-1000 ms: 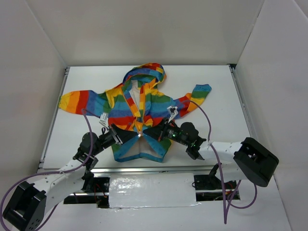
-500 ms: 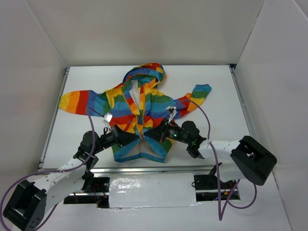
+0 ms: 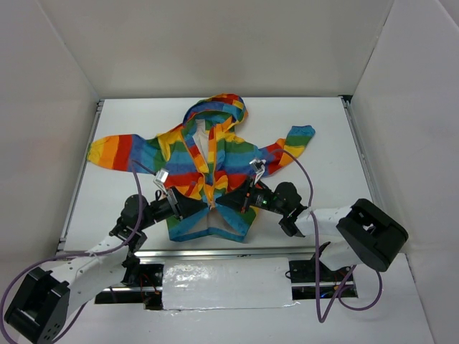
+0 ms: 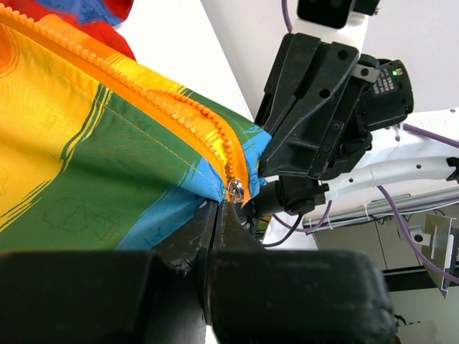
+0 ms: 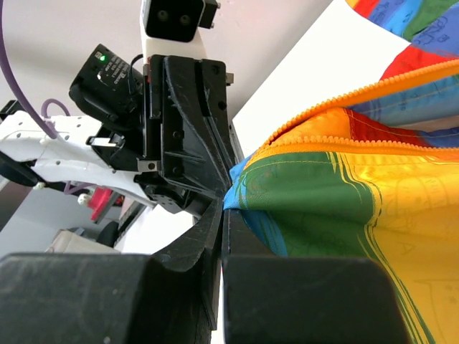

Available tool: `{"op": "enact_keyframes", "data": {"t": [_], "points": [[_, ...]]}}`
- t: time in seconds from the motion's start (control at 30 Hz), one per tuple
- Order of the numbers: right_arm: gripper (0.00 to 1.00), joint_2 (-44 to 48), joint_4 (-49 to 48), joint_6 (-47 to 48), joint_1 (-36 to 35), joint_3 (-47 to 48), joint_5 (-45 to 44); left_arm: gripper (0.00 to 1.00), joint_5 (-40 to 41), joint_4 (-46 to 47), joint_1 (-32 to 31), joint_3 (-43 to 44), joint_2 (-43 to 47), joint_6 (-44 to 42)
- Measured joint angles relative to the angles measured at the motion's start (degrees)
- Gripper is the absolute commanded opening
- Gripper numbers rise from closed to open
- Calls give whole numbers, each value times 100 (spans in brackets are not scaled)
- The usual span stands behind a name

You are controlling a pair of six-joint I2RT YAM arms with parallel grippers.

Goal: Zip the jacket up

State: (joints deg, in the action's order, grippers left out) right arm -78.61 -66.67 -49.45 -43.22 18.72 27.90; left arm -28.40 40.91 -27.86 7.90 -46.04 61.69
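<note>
The rainbow-striped jacket lies flat on the white table, hood at the far end, sleeves spread, its orange zipper open above the hem. My left gripper and right gripper meet tip to tip at the bottom of the zipper. In the left wrist view my left gripper is shut right under the silver slider at the zipper's lower end, holding the fabric there. In the right wrist view my right gripper is shut on the blue hem corner of the other front panel.
White walls stand close on the left, back and right of the table. The left sleeve reaches toward the left edge, the right sleeve toward the right. Purple cables arc over the right arm. A metal rail runs along the near edge.
My left gripper has slid a little toward the near edge, and my right gripper has too, so the two tips sit about as close together as before. The jacket has stayed in place.
</note>
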Motion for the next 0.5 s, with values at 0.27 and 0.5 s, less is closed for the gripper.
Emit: {"op": "enact_keyframes", "data": {"t": [0.27,0.5], "points": [[0,55,24,2,0,0,-7,0,-133,184,0,-2,-173,31],[0,107,35,11,0,0,-63,0,-278,614,2,-85,-188,177]]}}
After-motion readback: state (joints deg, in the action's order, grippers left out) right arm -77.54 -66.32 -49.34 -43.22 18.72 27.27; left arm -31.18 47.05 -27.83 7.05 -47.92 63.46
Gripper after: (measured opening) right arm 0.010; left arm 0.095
